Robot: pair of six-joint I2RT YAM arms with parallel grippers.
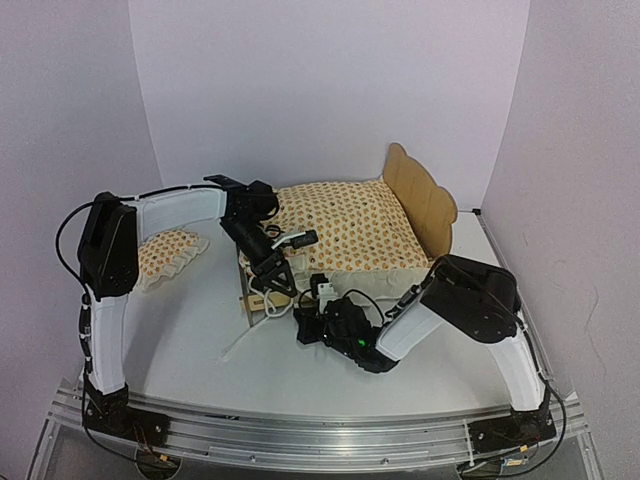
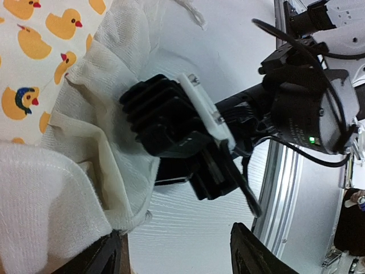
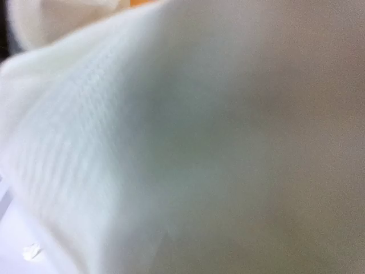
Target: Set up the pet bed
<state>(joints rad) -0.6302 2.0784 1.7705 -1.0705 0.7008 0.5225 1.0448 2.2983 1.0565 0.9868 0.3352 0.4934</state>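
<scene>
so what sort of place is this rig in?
Probably a lab test cell, not a home: plain pale walls box in a white table, an aluminium rail runs along its near edge, and the pet bed looks like a staged prop.

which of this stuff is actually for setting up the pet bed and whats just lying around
For the job: pet bed; mattress cushion lying on it.
Lying aside for now: ruffled pillow, on the table beside the bed.
</scene>
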